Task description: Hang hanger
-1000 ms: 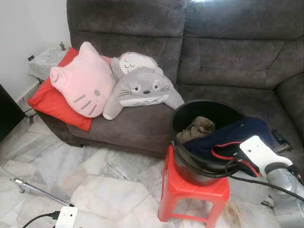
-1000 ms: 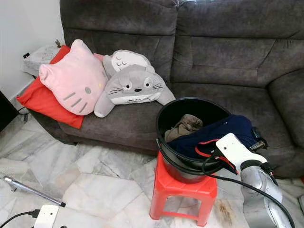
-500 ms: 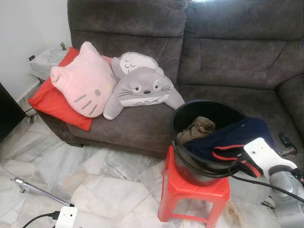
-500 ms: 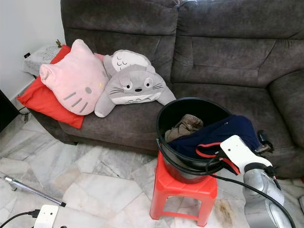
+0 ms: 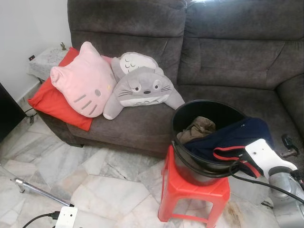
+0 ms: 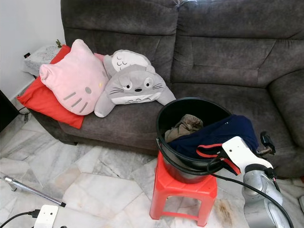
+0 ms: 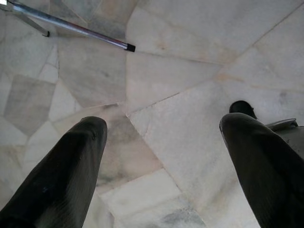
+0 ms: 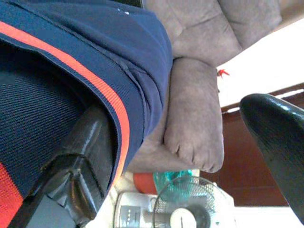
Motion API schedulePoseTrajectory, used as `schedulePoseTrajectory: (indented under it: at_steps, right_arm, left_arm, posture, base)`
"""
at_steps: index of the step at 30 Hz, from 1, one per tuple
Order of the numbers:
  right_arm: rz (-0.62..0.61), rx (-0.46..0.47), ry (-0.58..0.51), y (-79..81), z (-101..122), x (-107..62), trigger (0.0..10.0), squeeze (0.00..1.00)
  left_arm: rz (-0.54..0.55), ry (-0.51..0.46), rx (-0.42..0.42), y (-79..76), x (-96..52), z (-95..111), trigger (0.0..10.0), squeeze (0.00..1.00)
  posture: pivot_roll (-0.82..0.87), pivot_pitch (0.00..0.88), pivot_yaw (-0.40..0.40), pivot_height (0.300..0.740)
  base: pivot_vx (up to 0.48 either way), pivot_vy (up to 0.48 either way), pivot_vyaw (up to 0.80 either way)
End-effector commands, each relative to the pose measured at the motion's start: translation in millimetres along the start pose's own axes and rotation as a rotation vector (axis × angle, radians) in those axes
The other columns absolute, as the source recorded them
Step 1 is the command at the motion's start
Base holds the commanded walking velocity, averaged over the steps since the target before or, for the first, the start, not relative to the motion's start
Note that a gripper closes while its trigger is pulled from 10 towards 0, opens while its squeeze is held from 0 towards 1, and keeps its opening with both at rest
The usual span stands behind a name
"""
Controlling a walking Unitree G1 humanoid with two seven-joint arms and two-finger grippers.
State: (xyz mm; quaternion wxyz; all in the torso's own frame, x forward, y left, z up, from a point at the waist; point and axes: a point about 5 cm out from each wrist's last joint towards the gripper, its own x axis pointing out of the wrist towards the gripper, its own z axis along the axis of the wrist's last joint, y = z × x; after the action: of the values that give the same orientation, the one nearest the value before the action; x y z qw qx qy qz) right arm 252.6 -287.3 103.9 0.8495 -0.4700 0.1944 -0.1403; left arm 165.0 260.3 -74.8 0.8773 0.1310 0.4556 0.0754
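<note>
At the bucket's [image 5: 206, 142] right rim, the right gripper [image 8: 190, 156] reaches the navy garment [image 5: 232, 137], fingers apart, one under the cloth. Left gripper [image 7: 161, 156] hangs spread over the floor [image 7: 190, 71]. No hanger is visible; hanging seems barely begun.

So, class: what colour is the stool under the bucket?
Red stool, clearest in the left eye view.

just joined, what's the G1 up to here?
The right pincer is open at the navy garment that drapes over the rim of the black bucket, which sits on a red stool by the sofa. One finger lies against the cloth. The left pincer hangs open above the floor.
</note>
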Motion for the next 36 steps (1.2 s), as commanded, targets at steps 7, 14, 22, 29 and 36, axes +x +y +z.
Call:
schedulePoseTrajectory:
  at_steps: [7,14,22,29,36]
  right_arm:
    - [-0.037,0.023,0.002,-4.8,-0.8,10.9,10.0,0.00]
    - [-0.072,0.034,0.014,-7.8,-3.9,14.6,4.5,0.00]
    - [-0.054,0.048,-0.002,-0.4,-1.5,15.3,0.0,0.00]
    - [-0.047,0.053,-0.001,2.7,-0.5,15.0,0.0,0.00]
    - [-0.059,0.084,0.025,6.7,-1.6,15.4,0.0,0.00]
  left_arm:
    - [0.010,0.011,0.018,2.4,-1.0,-4.4,10.0,0.00]
    - [0.010,0.010,0.020,3.0,-1.0,-4.2,10.0,0.00]
    - [0.009,0.010,0.021,2.7,-0.9,-4.0,10.0,0.00]
    - [0.009,0.010,0.023,2.7,-0.8,-3.7,10.0,0.00]
    - [0.009,0.010,0.025,2.9,-0.8,-3.5,10.0,0.00]
  posture:
    - [-0.28,0.014,0.057,0.740]
    - [-0.28,0.022,0.060,0.740]
    - [-0.28,0.027,0.060,0.740]
    - [-0.28,0.030,0.060,0.740]
    - [-0.28,0.032,0.062,0.740]
  base:
    - [0.000,0.000,0.00]
    - [0.000,0.000,0.00]
    - [0.000,0.000,0.00]
    - [0.000,0.000,0.00]
    - [0.000,0.000,0.00]
